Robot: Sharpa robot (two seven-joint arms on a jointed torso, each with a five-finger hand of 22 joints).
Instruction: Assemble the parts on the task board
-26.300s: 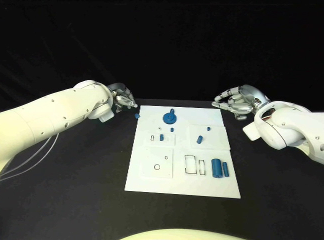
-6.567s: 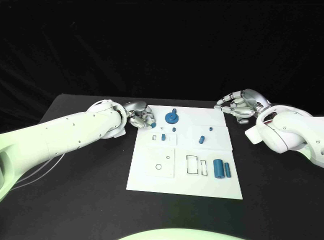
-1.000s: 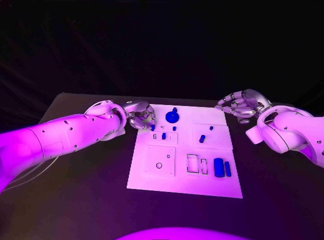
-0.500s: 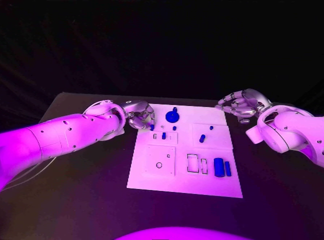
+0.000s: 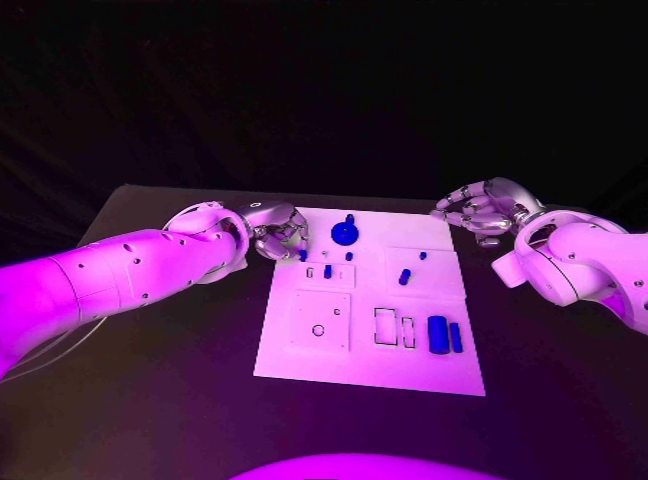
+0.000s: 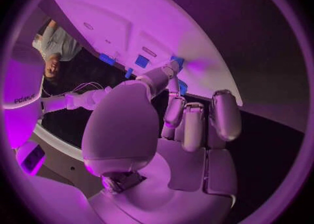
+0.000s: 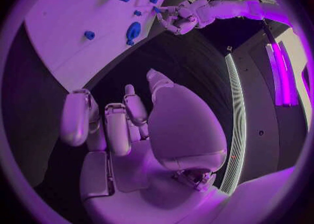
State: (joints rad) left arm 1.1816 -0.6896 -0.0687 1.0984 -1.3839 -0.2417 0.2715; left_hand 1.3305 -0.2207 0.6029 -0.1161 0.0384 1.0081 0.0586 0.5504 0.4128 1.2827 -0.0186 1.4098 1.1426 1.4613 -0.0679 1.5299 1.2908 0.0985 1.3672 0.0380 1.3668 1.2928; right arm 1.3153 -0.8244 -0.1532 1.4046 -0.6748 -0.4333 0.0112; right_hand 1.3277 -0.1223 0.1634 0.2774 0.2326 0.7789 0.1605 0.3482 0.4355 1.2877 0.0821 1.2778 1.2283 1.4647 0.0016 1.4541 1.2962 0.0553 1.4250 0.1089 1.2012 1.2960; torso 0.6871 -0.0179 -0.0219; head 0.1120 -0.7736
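Observation:
The white task board (image 5: 342, 355) lies mid-table. My left hand (image 5: 277, 238) hovers at its far left corner and pinches a small blue part (image 5: 304, 255) between thumb and a finger; the blue part (image 6: 177, 62) sits at the fingertips above the board (image 6: 118, 20). On the board stand a round blue wheel (image 5: 344, 234), several small pegs such as the peg (image 5: 404, 277), and a thick blue cylinder (image 5: 437, 334) next to a thin bar (image 5: 455, 336). My right hand (image 5: 478, 212) hangs off the board's far right corner, fingers loosely curled, holding nothing.
Empty outlined slots (image 5: 386, 326) and a ring-shaped hole (image 5: 318, 330) mark the board's near half. Black table (image 5: 166, 380) surrounds the board on all sides. The right wrist view shows the board (image 7: 72, 25) and my left hand (image 7: 177, 17) across from my right hand (image 7: 131, 130).
Since the earliest frame my left hand has come from beside the board to over its far left corner, now holding the small blue part. Over the last second it barely shifts.

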